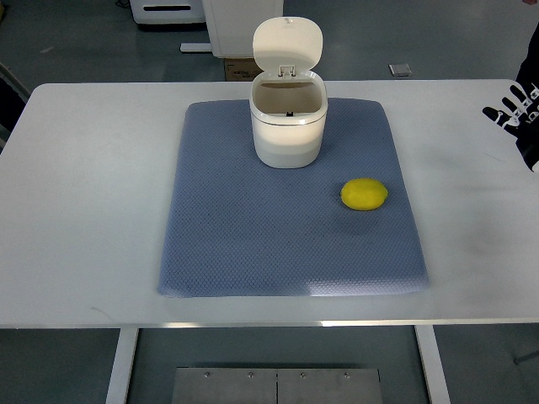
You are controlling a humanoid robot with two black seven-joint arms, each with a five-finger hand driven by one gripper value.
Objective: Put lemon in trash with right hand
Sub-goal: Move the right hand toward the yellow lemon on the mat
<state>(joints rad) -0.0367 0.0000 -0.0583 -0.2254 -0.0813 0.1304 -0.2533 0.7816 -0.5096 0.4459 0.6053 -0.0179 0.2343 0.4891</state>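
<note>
From the top view, a white table (pixel 93 210) fills most of the scene, its far edge running across at twelve o'clock and its near edge at six. On its middle lies a blue-grey textured mat (pixel 253 244), roughly square, a little wider toward six o'clock, with a faint shine along its near border.

At the mat's twelve o'clock side stands a small white trash bin (pixel 287 135), upright, with its hinged lid (pixel 288 44) flipped up and back so the pale inside is open to view. The lemon (pixel 364 194) rests on the mat at about four o'clock from the bin, apart from it and near the mat's right edge.

The right hand (pixel 515 109) comes in at the picture's three o'clock edge, over bare table and well apart from the lemon. It is black with white markings, its fingers (pixel 505 104) spread loosely and holding nothing.

Beyond the table at twelve o'clock is a grey floor with the base of a white unit (pixel 236 25), a cardboard box (pixel 240 67) just behind the bin, and a small grey plate (pixel 400 69) on the floor. At six o'clock, under the table, white legs (pixel 122 366) and a metal plate (pixel 276 385) show.
</note>
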